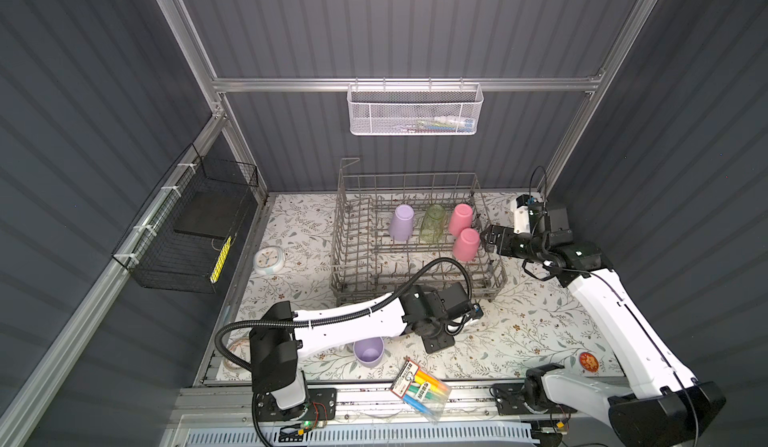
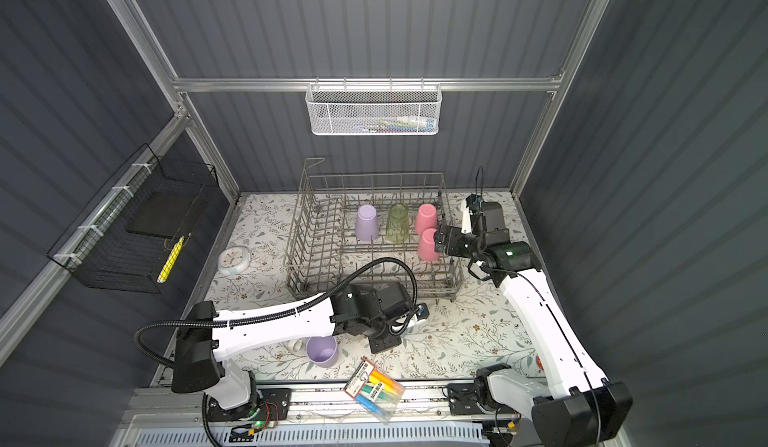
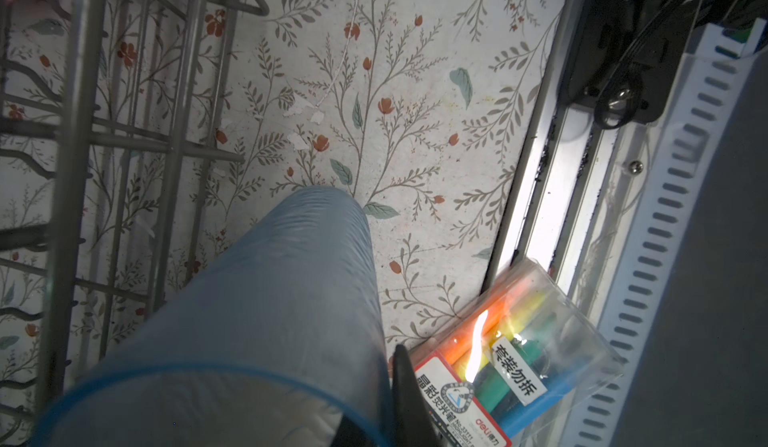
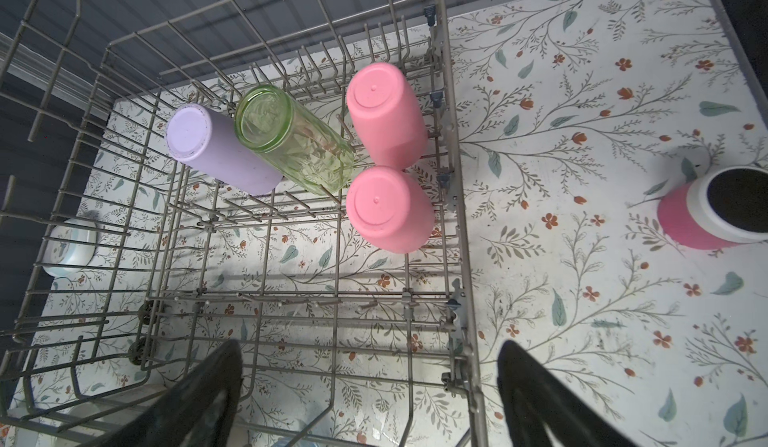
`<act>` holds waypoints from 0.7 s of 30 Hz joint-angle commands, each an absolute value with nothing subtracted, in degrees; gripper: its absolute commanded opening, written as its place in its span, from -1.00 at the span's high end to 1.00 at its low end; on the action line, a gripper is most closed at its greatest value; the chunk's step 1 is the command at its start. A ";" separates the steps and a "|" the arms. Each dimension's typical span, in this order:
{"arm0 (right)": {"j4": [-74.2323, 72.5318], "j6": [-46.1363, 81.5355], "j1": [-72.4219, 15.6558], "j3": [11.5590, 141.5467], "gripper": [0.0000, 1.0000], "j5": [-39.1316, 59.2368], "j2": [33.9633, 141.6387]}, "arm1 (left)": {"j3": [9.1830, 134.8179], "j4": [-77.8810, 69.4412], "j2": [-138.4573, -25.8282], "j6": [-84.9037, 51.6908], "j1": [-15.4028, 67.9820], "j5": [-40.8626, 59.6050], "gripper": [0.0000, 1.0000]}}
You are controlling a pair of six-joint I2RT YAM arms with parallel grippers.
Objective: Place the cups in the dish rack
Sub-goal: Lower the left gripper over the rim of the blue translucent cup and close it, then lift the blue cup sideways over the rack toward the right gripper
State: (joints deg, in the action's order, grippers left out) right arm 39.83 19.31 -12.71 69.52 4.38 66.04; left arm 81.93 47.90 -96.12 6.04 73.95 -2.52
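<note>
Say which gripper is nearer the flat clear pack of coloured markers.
Left. The left gripper, shut on a translucent blue cup, is beside the pack; the right gripper, open, is far off at the grey wire dish rack.

Robotics lab test cell: a left arm (image 1: 345, 320) and a right arm (image 1: 611, 299), white and black, are mounted on a metal rail (image 1: 365, 394) inside a booth of aluminium framing (image 1: 291, 84) and dark ribbed panels (image 1: 374, 21). A floral sheet (image 1: 519, 332) covers the bench, where a household dish rack (image 1: 415, 175) stands; a bare circuit board (image 1: 309, 423) glows green at the front edge.
</note>
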 commanded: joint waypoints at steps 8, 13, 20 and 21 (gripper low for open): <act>37.19 21.18 -11.43 70.69 -0.91 11.34 62.69 | 81.59 37.26 -81.33 6.53 74.18 6.53 1.00; 34.72 22.51 -9.92 70.33 -0.91 18.56 60.56 | 77.06 29.84 -73.60 4.93 72.24 11.33 1.00; 30.79 24.74 -8.18 69.37 -0.92 31.71 58.50 | 66.92 13.07 -63.85 -2.86 59.83 28.59 1.00; 30.49 25.01 -8.04 69.18 -0.93 32.02 58.24 | 65.85 11.44 -62.89 -3.47 58.34 29.45 1.00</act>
State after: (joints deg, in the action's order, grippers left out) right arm 32.93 23.68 -8.47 69.54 26.17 58.89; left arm 68.40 21.43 -65.71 0.43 61.32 21.23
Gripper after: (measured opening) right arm 0.961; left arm 0.084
